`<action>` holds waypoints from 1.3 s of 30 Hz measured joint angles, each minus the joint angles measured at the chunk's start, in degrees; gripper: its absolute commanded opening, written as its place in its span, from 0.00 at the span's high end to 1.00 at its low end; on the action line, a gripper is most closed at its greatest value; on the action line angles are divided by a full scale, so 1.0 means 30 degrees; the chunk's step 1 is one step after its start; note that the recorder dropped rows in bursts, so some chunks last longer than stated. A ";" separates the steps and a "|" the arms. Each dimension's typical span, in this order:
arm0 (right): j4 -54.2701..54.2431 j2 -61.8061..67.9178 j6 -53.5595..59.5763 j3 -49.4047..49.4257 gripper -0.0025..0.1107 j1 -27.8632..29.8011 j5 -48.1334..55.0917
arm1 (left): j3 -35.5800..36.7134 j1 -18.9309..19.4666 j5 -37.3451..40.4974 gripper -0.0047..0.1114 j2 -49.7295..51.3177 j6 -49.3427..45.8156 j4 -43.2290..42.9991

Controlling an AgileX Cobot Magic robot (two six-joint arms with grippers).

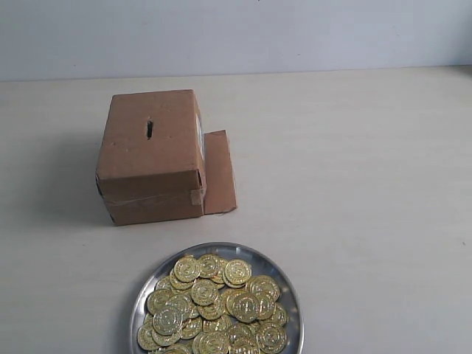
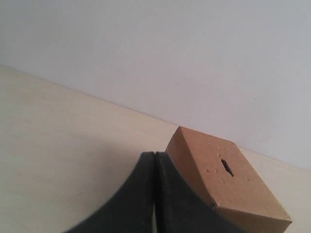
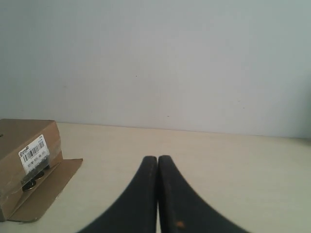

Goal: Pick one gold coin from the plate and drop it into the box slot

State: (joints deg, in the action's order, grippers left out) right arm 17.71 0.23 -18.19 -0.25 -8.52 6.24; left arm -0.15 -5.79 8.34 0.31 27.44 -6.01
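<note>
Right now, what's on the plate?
A heap of gold coins lies on the plate. They overlap, so the lower coins and most of the plate's floor are hidden.

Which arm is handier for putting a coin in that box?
Probably left, narrowly. The plate sits near the middle, but the box and its slot lie leftward, and the left gripper looks onto the slot; the right gripper sees only the box's side.

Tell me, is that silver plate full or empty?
Full: gold coins lie heaped across the plate, hiding most of its bottom.
</note>
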 measured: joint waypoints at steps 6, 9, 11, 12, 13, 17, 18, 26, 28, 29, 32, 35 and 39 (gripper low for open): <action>-0.0297 0.0000 0.0000 0.0000 0.98 0.0000 0.0000 | 0.0000 0.0000 0.0000 0.96 0.0000 0.0000 0.0000; -0.2359 0.0000 0.0000 0.0000 0.98 0.0000 0.0000 | 0.0000 0.0000 0.0357 0.96 0.0000 0.0000 -0.0028; -0.3881 0.0000 0.0000 0.0000 0.98 0.0000 0.0000 | 0.0000 0.0000 0.0773 0.96 0.0000 0.0000 -0.0028; -0.4150 0.0000 0.0000 0.0000 0.98 0.0000 0.0000 | 0.0000 0.0000 0.0920 0.96 0.0000 0.0000 -0.0028; -0.4341 0.0000 0.0000 0.0000 0.98 0.0058 0.0000 | 0.0000 0.0000 0.0969 0.96 0.0000 0.0000 -0.0028; -0.4646 0.0000 0.0000 0.0000 0.98 0.1022 0.0000 | 0.0000 0.0000 0.1057 0.96 0.0000 0.0000 -0.0028; -0.4676 0.0000 0.0000 0.0000 0.98 0.1354 0.0000 | 0.0000 0.0000 0.1057 0.96 0.0000 0.0000 -0.0028; -0.4723 0.0000 0.0000 0.0000 0.98 0.3456 0.0000 | 0.0000 0.0000 0.1057 0.96 0.0000 0.0000 -0.0028; -0.4763 0.0000 0.0000 0.0000 0.98 0.3484 0.0000 | 0.0000 0.0000 0.1057 0.96 0.0000 0.0000 -0.0028; -0.4805 0.0000 0.0000 0.0000 0.98 0.3484 0.0000 | 0.0000 0.0000 0.1057 0.96 0.0000 0.0000 -0.0028; -0.4844 0.0000 0.0000 0.0000 0.98 0.3484 0.0000 | 0.0000 0.0032 0.1057 0.96 0.0000 0.0000 -0.0028; -0.4844 0.0000 0.0000 0.0000 0.98 0.3035 0.0000 | 0.0000 0.0305 0.1057 0.96 0.0000 0.0000 -0.0028; -0.4844 0.0000 0.0000 0.0000 0.98 0.2357 0.0000 | 0.0000 0.0844 0.1057 0.96 0.0000 0.0000 -0.0028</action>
State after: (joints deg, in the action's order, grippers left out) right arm 3.18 0.23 -18.19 -0.25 -1.45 6.24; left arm -0.15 -3.25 11.51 0.31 27.44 -6.09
